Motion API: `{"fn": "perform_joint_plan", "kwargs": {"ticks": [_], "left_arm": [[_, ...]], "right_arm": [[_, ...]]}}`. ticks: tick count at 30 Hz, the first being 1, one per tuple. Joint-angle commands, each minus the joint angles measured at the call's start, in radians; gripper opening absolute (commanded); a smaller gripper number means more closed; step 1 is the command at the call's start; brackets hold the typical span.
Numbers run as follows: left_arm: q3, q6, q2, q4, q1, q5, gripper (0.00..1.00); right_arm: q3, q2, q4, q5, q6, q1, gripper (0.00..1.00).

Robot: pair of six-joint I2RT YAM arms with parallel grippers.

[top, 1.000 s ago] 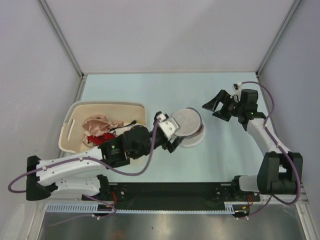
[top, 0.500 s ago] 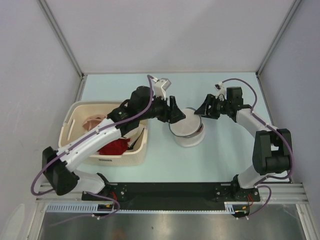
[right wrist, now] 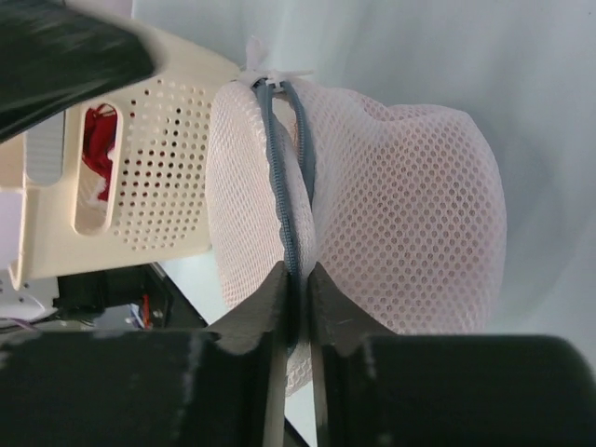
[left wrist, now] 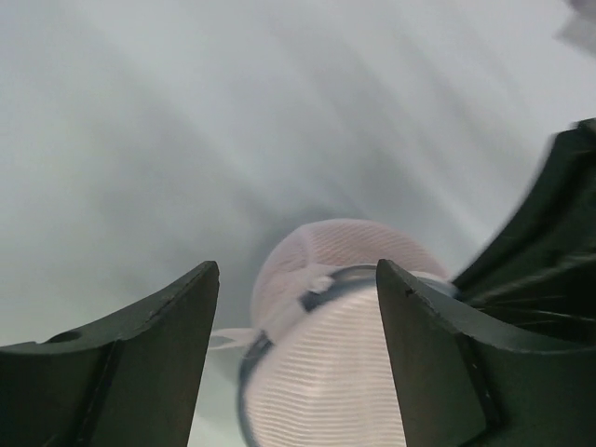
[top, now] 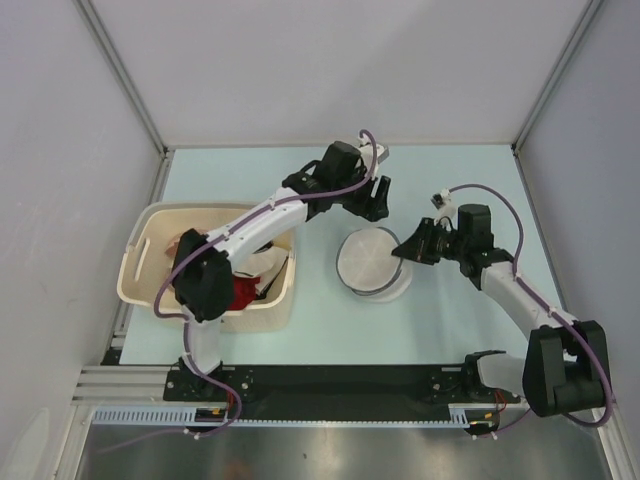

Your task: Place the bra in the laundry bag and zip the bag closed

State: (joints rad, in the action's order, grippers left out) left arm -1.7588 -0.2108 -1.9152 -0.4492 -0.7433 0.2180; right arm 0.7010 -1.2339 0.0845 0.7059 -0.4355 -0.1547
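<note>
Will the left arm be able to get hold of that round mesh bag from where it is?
Probably yes: the left gripper hangs open just beyond the laundry bag, with nothing between them. The right gripper pinches only the bag's zip edge.

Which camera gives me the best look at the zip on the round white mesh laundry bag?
Right wrist: the grey zip of the round white mesh laundry bag runs sharp and close. Top external shows only the bag's disc; left wrist, a blurred dome.
</note>
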Motion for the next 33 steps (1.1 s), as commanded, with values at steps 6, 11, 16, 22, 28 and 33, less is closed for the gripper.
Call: {"fn": "perform_joint_plan", "kwargs": {"ticks": [6, 11, 16, 22, 28, 33], "left_arm": [[-0.016, 0.307, -0.053, -0.005, 0.096, 0.324, 0.75], [-0.08, 0.378, -0.114, -0.107, 0.162, 0.569, 0.75], [-0.068, 0.427, -0.13, -0.131, 0.148, 0.606, 0.75], [-0.033, 0.456, -0.16, -0.137, 0.121, 0.59, 0.75], [0.008, 0.459, -0.156, -0.135, 0.096, 0.58, 0.58], [0.087, 0.436, -0.111, -0.06, 0.094, 0.589, 0.55]], "right_arm": [[-0.149, 0.145, -0.115, -0.011, 0.066, -0.029, 0.05], [-0.17, 0.209, -0.124, -0.014, 0.057, -0.034, 0.05], [-0.173, 0.232, -0.109, -0.009, 0.055, -0.036, 0.04], [-0.189, 0.264, -0.106, -0.006, 0.047, -0.036, 0.04], [-0.195, 0.281, -0.103, 0.0, 0.032, -0.036, 0.03], [-0.209, 0.309, -0.097, 0.003, 0.024, -0.036, 0.03]]}}
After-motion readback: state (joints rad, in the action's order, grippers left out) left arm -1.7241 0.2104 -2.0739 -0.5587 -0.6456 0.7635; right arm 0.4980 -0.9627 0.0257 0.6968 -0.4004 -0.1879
